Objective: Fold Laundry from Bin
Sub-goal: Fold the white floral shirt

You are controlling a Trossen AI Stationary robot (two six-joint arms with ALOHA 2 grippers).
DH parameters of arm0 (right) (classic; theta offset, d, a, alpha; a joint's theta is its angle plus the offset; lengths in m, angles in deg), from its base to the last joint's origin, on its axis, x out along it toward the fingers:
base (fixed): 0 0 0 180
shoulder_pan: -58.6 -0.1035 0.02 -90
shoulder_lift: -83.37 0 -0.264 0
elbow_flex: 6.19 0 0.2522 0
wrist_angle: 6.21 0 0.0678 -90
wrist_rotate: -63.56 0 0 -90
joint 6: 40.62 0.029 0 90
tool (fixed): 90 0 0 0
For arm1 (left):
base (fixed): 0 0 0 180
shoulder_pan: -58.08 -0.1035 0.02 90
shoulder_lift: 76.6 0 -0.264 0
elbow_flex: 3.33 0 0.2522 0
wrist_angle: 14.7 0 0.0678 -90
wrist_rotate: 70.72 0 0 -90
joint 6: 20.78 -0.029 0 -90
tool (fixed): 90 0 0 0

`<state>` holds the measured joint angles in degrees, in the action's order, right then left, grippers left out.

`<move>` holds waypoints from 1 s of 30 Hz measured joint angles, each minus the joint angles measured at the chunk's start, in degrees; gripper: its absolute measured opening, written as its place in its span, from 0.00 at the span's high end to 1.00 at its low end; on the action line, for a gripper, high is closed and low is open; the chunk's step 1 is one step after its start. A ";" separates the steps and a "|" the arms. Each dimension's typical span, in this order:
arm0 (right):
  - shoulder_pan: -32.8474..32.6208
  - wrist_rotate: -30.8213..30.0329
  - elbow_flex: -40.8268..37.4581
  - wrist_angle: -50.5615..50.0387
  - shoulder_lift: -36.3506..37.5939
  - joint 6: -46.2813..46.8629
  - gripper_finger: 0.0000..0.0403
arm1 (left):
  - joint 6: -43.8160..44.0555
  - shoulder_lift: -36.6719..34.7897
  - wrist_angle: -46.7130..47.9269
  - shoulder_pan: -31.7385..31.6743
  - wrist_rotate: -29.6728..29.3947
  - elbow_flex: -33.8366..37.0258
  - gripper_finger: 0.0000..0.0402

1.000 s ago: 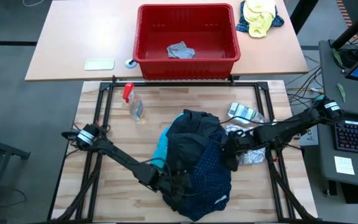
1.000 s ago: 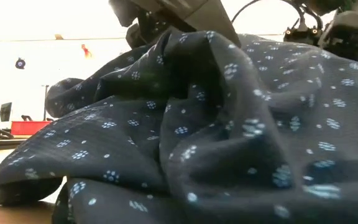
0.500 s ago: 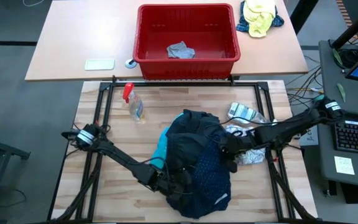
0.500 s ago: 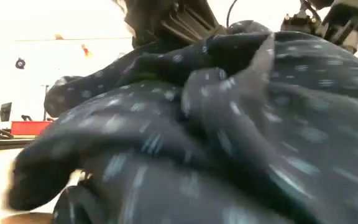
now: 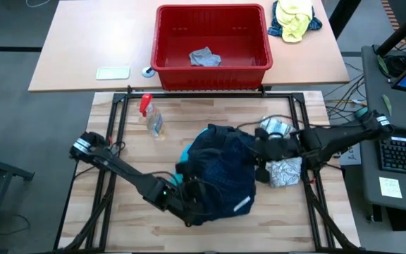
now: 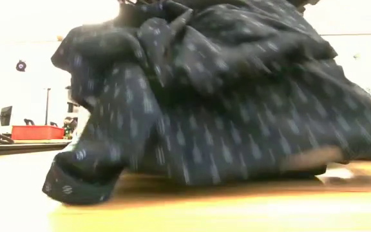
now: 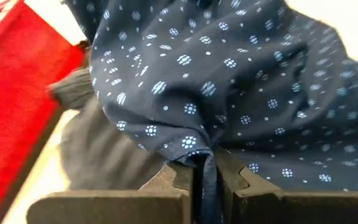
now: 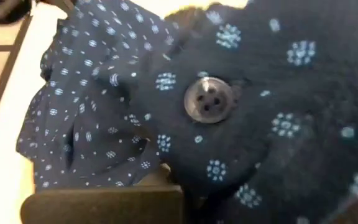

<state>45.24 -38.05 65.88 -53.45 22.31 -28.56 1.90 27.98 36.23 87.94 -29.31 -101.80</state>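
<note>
Shirt (image 5: pixel 220 185): navy dotted, mid-tabletop (image 5: pixel 189 116), now bunched and dragged toward bin (image 5: pixel 212 44).
Left pincer (image 7: pixel 205 180): just clamped on hem.
Right pincer (image 5: pixel 263 152): just clamped on buttoned edge.
Meaning: both grips set; spreading can begin.

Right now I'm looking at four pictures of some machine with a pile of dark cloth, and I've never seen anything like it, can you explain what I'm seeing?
It is a robot with two dark arms working at a wooden table. Each arm ends in a two-finger pincer. One picture looks straight down on the table, one looks level across it, and two come from cameras on the arms' wrists.

On the table lies a heap of laundry, topped by a navy shirt with tiny dots. A turquoise garment peeks out beside it. A spray bottle and crumpled light cloth lie nearby. Behind stands a red bin with one grey garment inside.

The left pincer is shut on a fold of the dotted shirt. The right pincer grips the same shirt from the other side.
</note>
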 joint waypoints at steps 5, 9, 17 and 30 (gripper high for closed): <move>5.57 -0.48 9.61 -5.02 -3.56 -7.10 0.98 | 0.63 -3.65 7.67 -2.27 -3.45 0.04 1.00; 11.99 -0.52 13.59 -9.65 -7.80 -9.13 0.98 | 4.11 -5.64 12.85 -4.70 -1.91 0.04 1.00; 23.88 0.24 11.76 -12.83 -17.06 -9.80 0.95 | 14.31 -4.48 18.38 -7.73 3.67 4.50 1.00; 30.30 9.50 11.56 -11.95 -20.82 -12.70 0.61 | 19.52 -4.84 24.35 -8.36 4.20 7.06 0.76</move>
<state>75.54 -28.55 77.43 -65.40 1.50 -41.26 21.42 23.14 60.59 79.58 -25.12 -94.74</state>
